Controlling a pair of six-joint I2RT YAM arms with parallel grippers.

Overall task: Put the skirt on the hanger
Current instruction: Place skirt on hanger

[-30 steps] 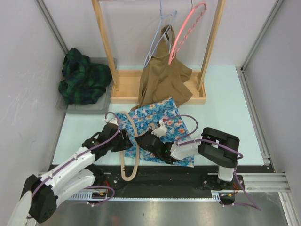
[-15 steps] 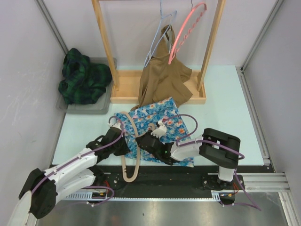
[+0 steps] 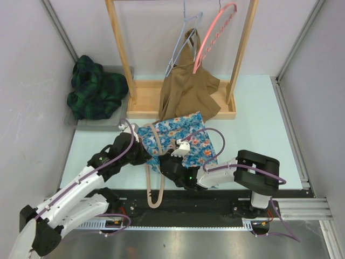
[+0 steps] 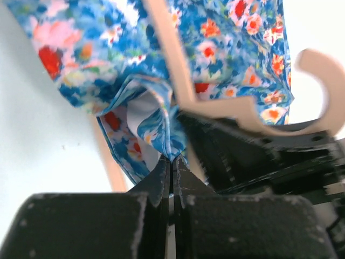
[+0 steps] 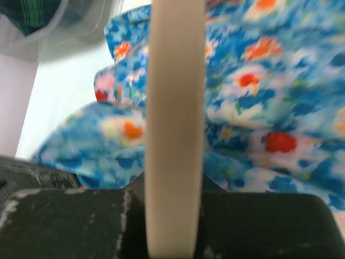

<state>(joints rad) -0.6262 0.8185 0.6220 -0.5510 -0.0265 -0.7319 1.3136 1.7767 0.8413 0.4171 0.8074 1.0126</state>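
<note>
The blue floral skirt [image 3: 191, 137] lies crumpled on the table in front of the wooden rack. A beige wooden hanger [image 3: 156, 178] runs across its left part and out over the table's near edge. My left gripper [image 3: 143, 155] is at the skirt's left edge, shut on a raised fold of skirt [image 4: 156, 118] cloth at the left gripper [image 4: 172, 159] tips, with the hanger [image 4: 178, 75] and its hook just beyond. My right gripper [image 3: 170, 162] is shut on the hanger [image 5: 175, 124], whose bar stands between the right gripper [image 5: 175, 189] fingers, over the skirt [image 5: 259, 81].
A wooden rack [image 3: 128, 65] stands at the back with a brown garment [image 3: 188, 89], a pink hanger [image 3: 215, 32] and a pale blue hanger [image 3: 183, 38] on it. A grey bin [image 3: 91, 123] at the back left holds a dark green plaid garment [image 3: 94, 89].
My left gripper has gone from open to shut on the skirt's left edge after moving in toward it. The hanger and the right gripper have shifted slightly right.
</note>
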